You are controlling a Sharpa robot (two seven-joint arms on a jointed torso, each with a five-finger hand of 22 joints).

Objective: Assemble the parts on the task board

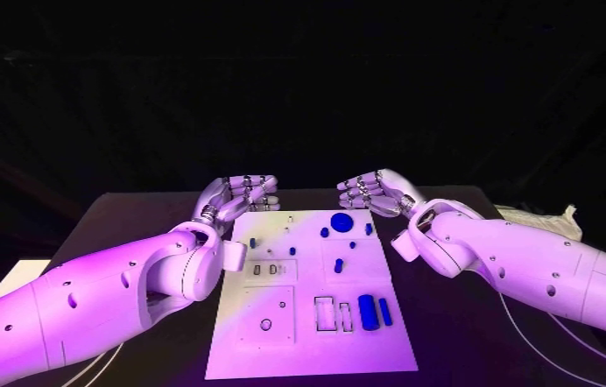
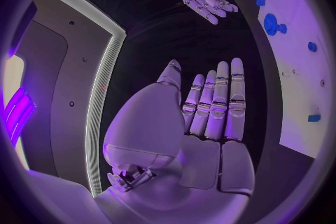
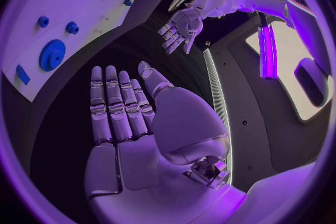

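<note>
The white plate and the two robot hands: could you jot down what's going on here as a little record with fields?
Board: white task board lying flat in the middle of the black table
Parts: blue pieces on the board, including a large round gear near the far edge and a cylinder nearer the robot
Left hand: left hand at the board's far left corner, holding nothing
Right hand: right hand at the far right corner, holding nothing
Fingers: straight, side by side
</note>
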